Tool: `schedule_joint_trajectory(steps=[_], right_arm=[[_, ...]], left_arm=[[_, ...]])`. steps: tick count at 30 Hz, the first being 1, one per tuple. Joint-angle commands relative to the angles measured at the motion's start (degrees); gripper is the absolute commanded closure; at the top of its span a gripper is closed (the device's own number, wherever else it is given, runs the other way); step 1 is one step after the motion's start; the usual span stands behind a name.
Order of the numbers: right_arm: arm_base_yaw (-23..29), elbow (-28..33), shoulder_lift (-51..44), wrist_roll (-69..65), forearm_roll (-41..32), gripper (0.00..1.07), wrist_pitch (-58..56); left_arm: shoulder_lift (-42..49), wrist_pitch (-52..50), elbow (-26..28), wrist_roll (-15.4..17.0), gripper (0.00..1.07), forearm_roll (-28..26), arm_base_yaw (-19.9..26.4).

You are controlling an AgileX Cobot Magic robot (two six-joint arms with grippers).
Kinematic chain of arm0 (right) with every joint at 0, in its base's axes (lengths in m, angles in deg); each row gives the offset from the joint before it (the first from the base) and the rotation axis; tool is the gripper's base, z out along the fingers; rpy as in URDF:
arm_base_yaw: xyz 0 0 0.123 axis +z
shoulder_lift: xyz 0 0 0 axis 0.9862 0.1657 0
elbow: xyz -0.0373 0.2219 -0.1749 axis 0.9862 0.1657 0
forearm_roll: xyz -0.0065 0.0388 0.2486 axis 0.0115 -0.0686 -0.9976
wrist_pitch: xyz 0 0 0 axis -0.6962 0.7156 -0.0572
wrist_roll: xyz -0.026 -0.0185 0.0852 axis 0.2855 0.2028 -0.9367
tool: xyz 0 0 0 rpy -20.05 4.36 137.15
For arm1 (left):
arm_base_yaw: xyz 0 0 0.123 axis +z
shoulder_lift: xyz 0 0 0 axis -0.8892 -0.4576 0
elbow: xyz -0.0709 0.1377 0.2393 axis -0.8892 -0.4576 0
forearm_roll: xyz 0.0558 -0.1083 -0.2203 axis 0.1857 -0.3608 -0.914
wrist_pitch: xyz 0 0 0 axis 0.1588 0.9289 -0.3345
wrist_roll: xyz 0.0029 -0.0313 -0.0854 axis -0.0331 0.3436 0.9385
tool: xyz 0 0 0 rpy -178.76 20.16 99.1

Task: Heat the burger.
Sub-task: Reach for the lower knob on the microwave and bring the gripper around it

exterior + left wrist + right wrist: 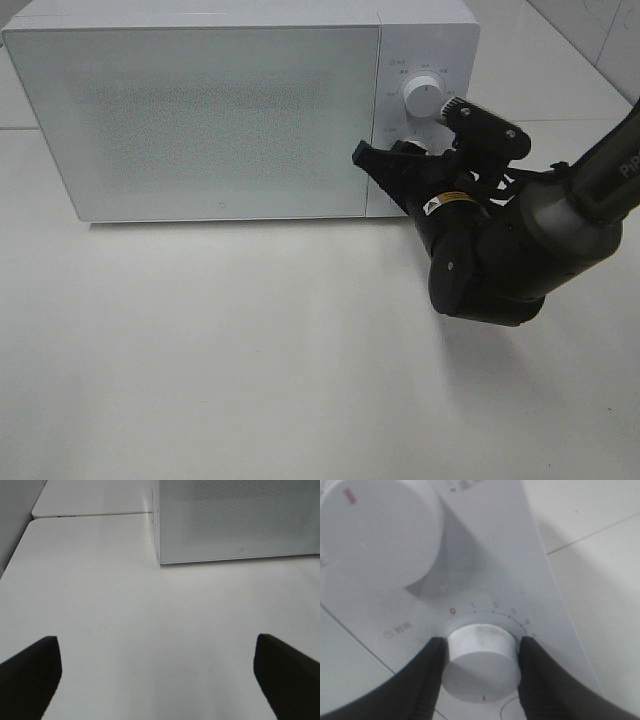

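Left hand: I am holding my left hand [157,675] well above the tabletop [150,610] in front of the microwave [200,110]. Its two dark fingers [30,675] are standing wide apart with nothing between them.
Right hand: I am clamping my right hand [480,662] on the lower knob [480,650] at the microwave's right end, with a black finger [427,680] pressing on each side.
Lower knob: it is sitting white and round on the microwave's control panel [485,570], ringed by a printed scale starting at a red 0. A small red mark is showing on the knob's side away from that scale.
Upper knob: the upper knob [424,97] is standing free just above my right hand on the same panel, with nothing touching it.
Door: the microwave's door [200,150] is sitting shut, its speckled front too opaque to see through.
Burger: I am not seeing the burger in any view, so I cannot tell where it is.
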Motion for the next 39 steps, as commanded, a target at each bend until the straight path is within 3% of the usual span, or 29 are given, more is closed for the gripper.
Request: schedule_joint_trajectory(steps=[1,6,16,28,39], right_arm=[[0.06,-1.66,-1.03,-20.34,10.89,1.07,9.00],[0.06,-1.66,-1.03,-36.44,15.36,1.07,11.29],[0.06,-1.66,-1.03,-60.45,16.50,1.07,13.58],[0.06,-1.66,-1.03,-70.76,14.09,1.07,13.58],[0.06,-1.66,-1.03,-70.36,11.40,1.07,13.52]], left_arm=[[1.03,-0.23,-0.29,0.17,0.07,-0.34,0.29],[1.03,-0.23,-0.29,0.17,0.07,-0.34,0.29],[1.03,-0.23,-0.29,0.17,0.07,-0.34,0.29],[1.03,-0.23,-0.29,0.17,0.07,-0.34,0.29],[1.03,-0.23,-0.29,0.17,0.07,-0.34,0.29]])
